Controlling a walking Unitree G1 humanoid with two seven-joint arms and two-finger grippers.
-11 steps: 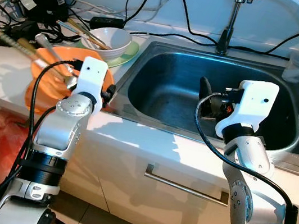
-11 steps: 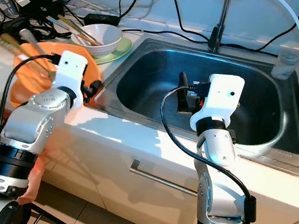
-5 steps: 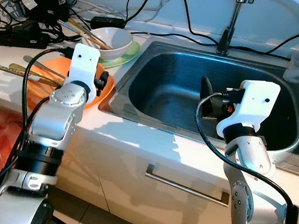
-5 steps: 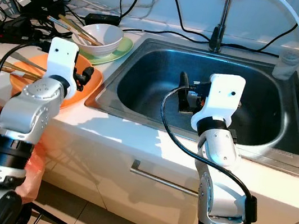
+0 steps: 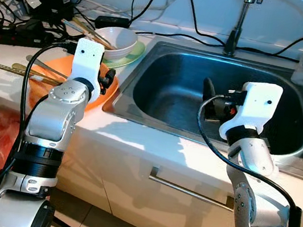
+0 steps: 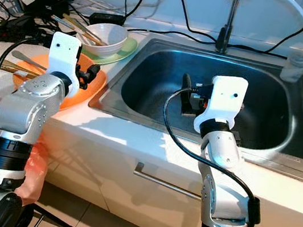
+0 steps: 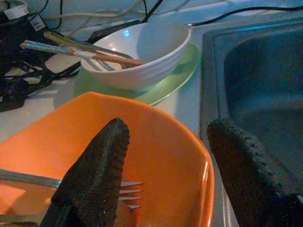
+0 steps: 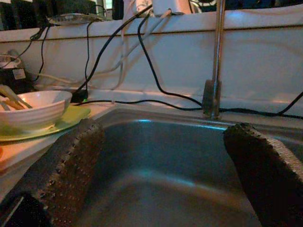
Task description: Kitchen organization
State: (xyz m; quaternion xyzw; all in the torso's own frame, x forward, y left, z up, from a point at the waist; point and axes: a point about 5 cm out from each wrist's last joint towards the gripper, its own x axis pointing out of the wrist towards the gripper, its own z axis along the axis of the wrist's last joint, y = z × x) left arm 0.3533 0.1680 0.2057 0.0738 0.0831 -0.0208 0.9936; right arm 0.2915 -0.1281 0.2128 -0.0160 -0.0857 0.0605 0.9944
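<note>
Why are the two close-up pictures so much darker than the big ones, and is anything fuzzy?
Eye views: bright and sharp, daylight on the white counter, shadow inside the steel sink. Left wrist view: dim, bluish; the open left gripper has fuzzy near fingers, the orange plastic bowl and white ceramic bowl are sharper. Right wrist view: darkest, open right gripper blurred.

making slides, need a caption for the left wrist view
Open left tool over the orange plate holding a fork, white bowl behind.
</note>
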